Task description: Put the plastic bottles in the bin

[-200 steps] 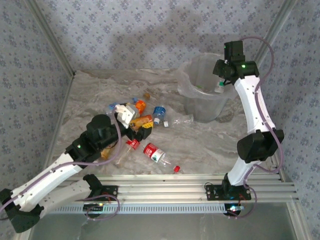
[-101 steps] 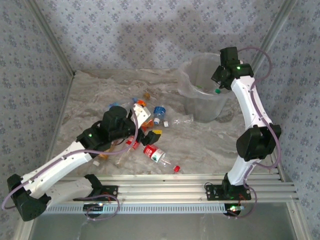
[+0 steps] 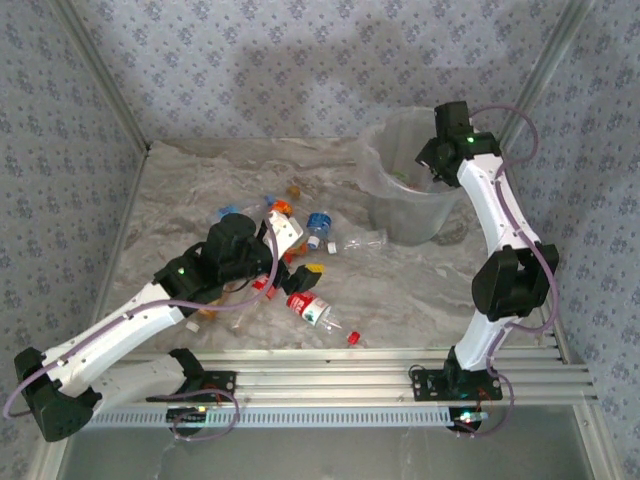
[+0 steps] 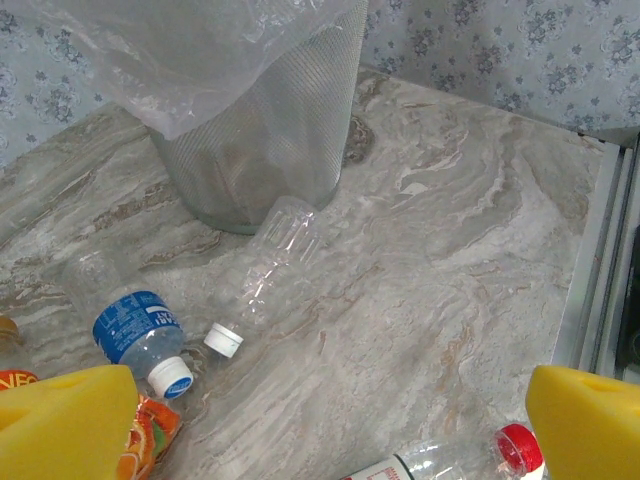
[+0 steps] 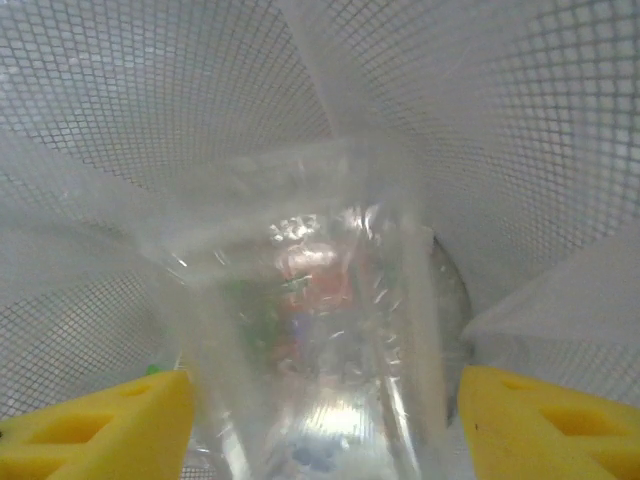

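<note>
Two robot arms bolted at the near rail (image 3: 400, 372) of a marble-patterned tabletop (image 3: 420, 290), amid a scatter of plastic bottles (image 3: 283, 210). Nearest the rail, the red cap (image 3: 352, 339) of a red-labelled bottle (image 3: 307, 305) lying on its side.

Just beyond, the left hand (image 3: 305, 275), yellow-padded fingers spread wide with nothing between them, hanging high over the near edge of the heap. In the left wrist view, an orange-labelled bottle (image 4: 150, 445) tucked partly behind the left pad.

Farther on, a blue-labelled bottle (image 4: 135, 330) with a white cap, on its side. Next to it, a clear unlabelled bottle (image 4: 278, 255) stretched flat, white cap at the neck end, base right at the foot of the bin (image 4: 260, 150); actual contact not clear. To the left of these in the top view, more bottles with orange and blue caps, too small and overlapped to count.

At the far right of the tabletop, the bin upright, translucent, lined with a clear bag (image 4: 200, 60). Over its mouth, the right hand (image 5: 325, 430), pointed down inside, yellow pads well apart and gripping nothing. Below it, through a clear bottle just let go, blurred patches of red and green at the bin's bottom; impossible to say how many bottles there.

Behind everything, floral-patterned walls (image 3: 250, 70).
</note>
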Controlling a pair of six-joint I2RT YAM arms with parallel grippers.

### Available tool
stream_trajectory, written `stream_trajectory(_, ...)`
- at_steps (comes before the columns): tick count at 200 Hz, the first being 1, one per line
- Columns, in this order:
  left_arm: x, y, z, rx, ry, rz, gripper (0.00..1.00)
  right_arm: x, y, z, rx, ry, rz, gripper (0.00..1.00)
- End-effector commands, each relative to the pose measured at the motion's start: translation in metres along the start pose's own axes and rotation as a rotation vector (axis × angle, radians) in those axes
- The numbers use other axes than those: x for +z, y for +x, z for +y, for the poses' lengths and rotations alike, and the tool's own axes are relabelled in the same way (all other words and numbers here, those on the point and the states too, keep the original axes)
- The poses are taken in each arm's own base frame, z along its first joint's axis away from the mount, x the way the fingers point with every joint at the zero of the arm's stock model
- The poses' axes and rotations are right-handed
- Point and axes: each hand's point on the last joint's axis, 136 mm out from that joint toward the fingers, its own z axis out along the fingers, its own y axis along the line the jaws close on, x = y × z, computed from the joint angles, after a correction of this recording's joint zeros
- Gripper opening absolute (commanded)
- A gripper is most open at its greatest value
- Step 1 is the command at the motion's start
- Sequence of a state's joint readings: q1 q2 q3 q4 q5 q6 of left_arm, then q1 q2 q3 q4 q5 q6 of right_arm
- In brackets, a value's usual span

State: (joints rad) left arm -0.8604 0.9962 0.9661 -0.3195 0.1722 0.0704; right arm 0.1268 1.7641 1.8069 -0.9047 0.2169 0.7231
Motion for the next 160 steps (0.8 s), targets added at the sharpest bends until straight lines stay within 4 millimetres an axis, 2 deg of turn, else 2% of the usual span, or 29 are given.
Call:
stream_trajectory(1, -0.009, -0.017, -0.004, 0.026, 0.013, -0.040, 1.00, -0.004, 0.001, -0.002, 0.018, 0.007, 0.004, 0.74)
stream_trajectory(49, -0.008, -0.016, -0.004, 0.026, 0.010, -0.038, 1.00, -0.019, -0.013, 0.005, 0.016, -0.033, -0.044, 0.76)
stream_trajectory(77, -0.009, -0.016, -0.004, 0.027, 0.009, -0.038, 1.00, -0.035, -0.026, 0.025, -0.040, -0.136, -0.107, 0.76)
stream_trajectory(120, -0.012, -0.018, -0.003, 0.032, 0.000, -0.054, 1.00, -0.087, -0.033, 0.060, -0.269, -0.273, -0.272, 0.78)
stream_trajectory(139, -0.013, -0.019, -0.002, 0.035, -0.008, -0.062, 1.00, -0.108, -0.027, 0.070, -0.369, -0.320, -0.319, 0.78)
stream_trajectory(160, -0.015, -0.020, 0.000, 0.039, -0.019, -0.072, 1.00, -0.130, -0.011, 0.080, -0.485, -0.369, -0.354, 0.78)
